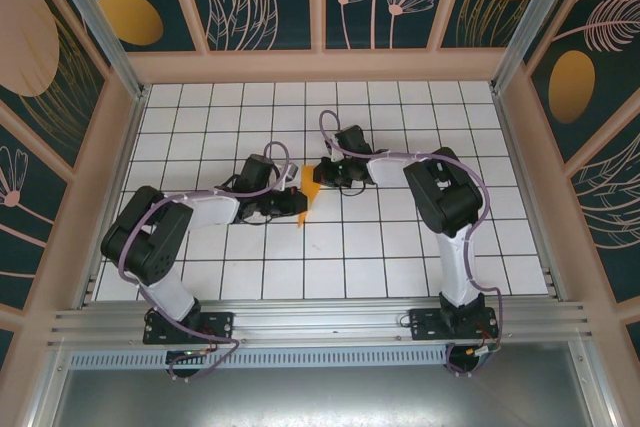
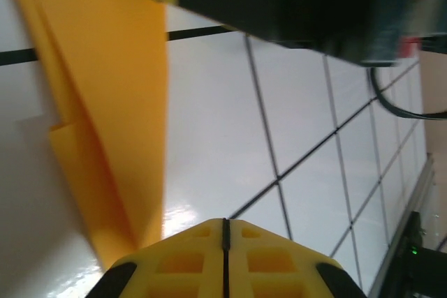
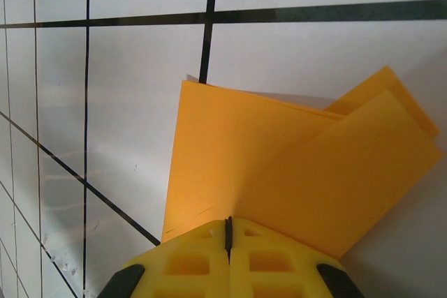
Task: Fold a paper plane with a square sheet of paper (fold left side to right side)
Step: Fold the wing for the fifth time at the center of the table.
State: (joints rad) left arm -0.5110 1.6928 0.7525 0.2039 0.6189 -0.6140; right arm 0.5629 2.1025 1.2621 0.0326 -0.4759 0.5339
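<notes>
Paper [image 3: 279,165] folded into layered wedge, dart likely unfinished; right tool [image 3: 228,221] pinches its edge, left tool [image 2: 225,222] clenched empty beside it.

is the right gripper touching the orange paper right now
Touching. The right wrist view shows the orange paper running straight into the seam of the shut right gripper, with no gap between them.

The left arm [image 1: 165,232] and right arm [image 1: 447,197] are painted black and white, wrapped with purple cables [image 1: 471,265], tipped with yellow fingers [image 2: 174,264].
</notes>
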